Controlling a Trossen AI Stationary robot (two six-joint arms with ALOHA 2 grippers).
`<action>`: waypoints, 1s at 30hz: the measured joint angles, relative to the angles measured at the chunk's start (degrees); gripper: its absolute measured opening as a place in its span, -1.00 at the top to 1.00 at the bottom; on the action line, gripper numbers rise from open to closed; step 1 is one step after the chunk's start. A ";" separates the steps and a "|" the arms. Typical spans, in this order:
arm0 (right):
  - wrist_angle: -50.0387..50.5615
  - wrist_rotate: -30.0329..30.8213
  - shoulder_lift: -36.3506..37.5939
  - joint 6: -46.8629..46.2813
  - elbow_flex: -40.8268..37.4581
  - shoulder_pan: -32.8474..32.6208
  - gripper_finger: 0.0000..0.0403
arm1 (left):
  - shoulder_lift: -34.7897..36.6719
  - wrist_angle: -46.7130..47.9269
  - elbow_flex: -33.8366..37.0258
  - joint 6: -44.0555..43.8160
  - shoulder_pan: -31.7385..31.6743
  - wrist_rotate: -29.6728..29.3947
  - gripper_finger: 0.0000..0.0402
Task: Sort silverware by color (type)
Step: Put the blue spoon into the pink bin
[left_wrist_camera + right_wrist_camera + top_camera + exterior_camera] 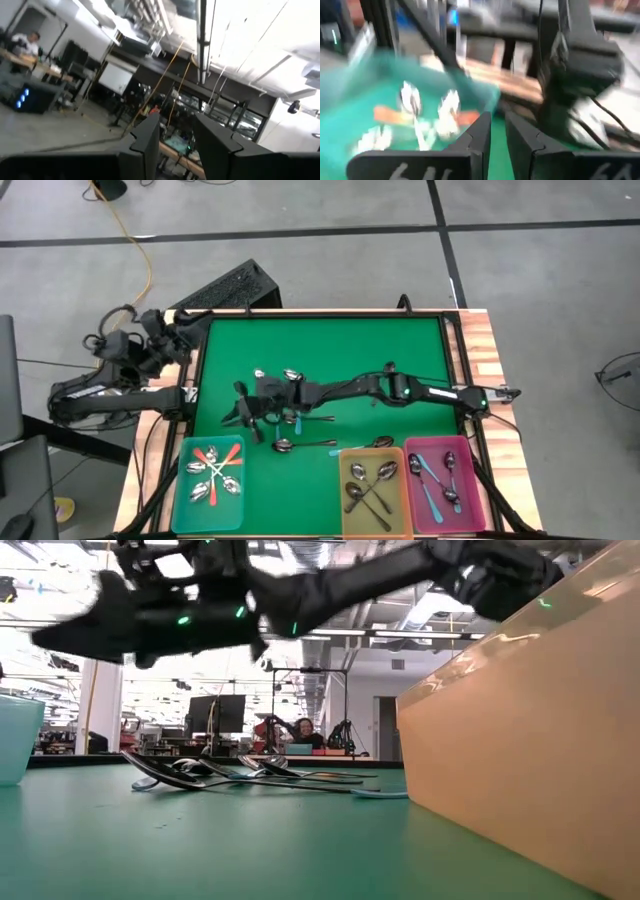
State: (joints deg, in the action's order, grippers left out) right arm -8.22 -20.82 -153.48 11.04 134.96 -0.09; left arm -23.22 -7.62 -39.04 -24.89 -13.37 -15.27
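Observation:
Loose spoons (292, 420) lie on the green mat, seen in the low view as a cluster of spoons (240, 775). A teal bin (182, 488) holds orange-red-handled spoons (215, 470). The yellow bin (345, 510) holds dark metal spoons (370, 485), and the pink bin (478, 490) holds light-blue-handled spoons (430, 480). My right gripper (240, 418) reaches across the mat and hovers above it, just beyond the teal bin's far edge. In the right wrist view my right gripper (498, 125) shows a narrow gap with nothing in it, over the orange spoons (415, 112). My left gripper (177, 132), open, is parked off the table's left edge.
The three bins stand in a row along the near edge. Wooden rails (478, 350) border the mat on the right. A black box (225, 288) sits beyond the far-left corner. In the low view the yellow bin's wall (530, 740) fills the right side. A person sits far off in the room.

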 joint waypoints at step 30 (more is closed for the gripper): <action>91.27 23.54 61.82 3.27 -6.46 14.56 0.62 | 13.14 17.15 0.36 12.61 0.00 -2.49 0.48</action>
State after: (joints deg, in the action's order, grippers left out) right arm 83.05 2.72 -91.67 14.30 128.50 14.47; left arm -10.09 9.53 -38.68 -12.27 -13.37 -17.75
